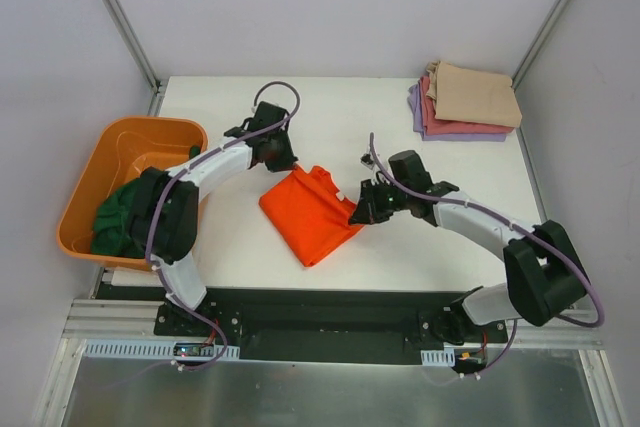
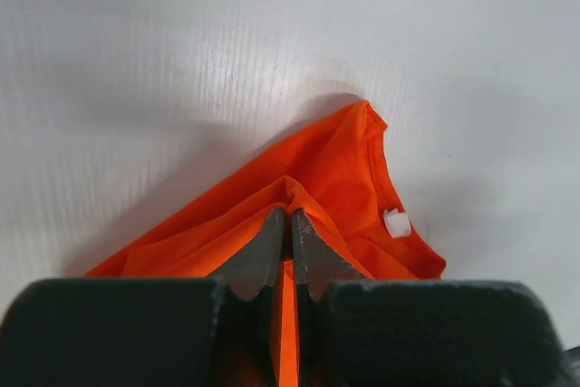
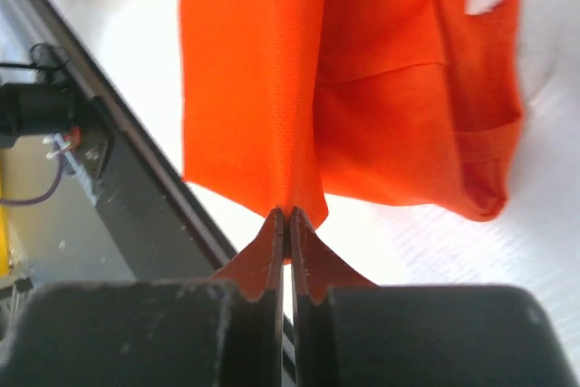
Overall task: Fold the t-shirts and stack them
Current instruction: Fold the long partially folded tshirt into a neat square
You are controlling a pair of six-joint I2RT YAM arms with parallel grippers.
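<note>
Orange shirt (image 1: 310, 215) lies half folded in the middle of the table (image 1: 440, 247). The left gripper (image 2: 288, 217) is clamped on its far corner, the right gripper (image 3: 287, 216) on its right edge. If one arm pulls ahead, a thin pinch may slip and skew the fold.

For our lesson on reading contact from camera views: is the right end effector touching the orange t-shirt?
Touching. The right wrist view shows the right end effector shut on an edge of the orange t-shirt, with the cloth pinched at its tips.
</note>
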